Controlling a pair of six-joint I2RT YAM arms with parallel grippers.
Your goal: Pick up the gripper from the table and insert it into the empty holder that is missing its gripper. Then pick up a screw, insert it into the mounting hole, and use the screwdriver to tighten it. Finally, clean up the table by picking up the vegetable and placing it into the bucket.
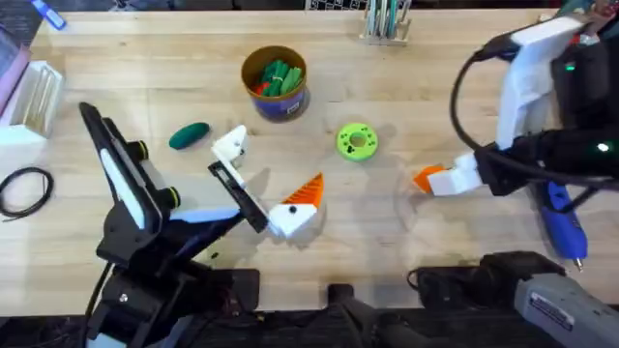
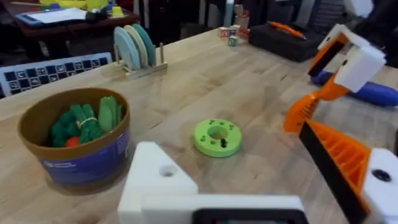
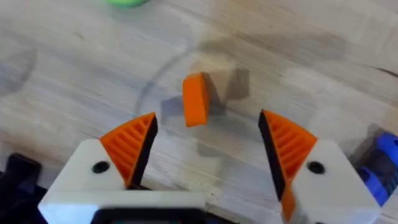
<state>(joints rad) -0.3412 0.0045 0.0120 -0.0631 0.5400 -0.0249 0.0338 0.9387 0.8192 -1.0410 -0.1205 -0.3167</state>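
The small orange gripper (image 3: pixel 196 99) lies on the table (image 1: pixel 435 87), just ahead of my open right gripper (image 3: pixel 208 124), between its orange fingers and untouched. My left gripper (image 1: pixel 263 179) stands open over the table's middle with nothing in it. One of its fingers is the bare white holder (image 1: pixel 232 145) (image 2: pixel 155 180), the other carries an orange tip (image 1: pixel 308 190). The dark green vegetable (image 1: pixel 189 135) lies left of the holder. Behind them stands the bucket (image 1: pixel 276 82), with green and red toy pieces inside. The blue screwdriver (image 1: pixel 561 217) lies at the right, under my right arm.
A flat green disc (image 1: pixel 356 141) with a small dark part on it (image 2: pixel 222 143) lies between the two grippers. A cable's faint shadow curves beside the orange piece. A black cable (image 1: pixel 24 188) and a white box (image 1: pixel 34 97) sit at the left edge.
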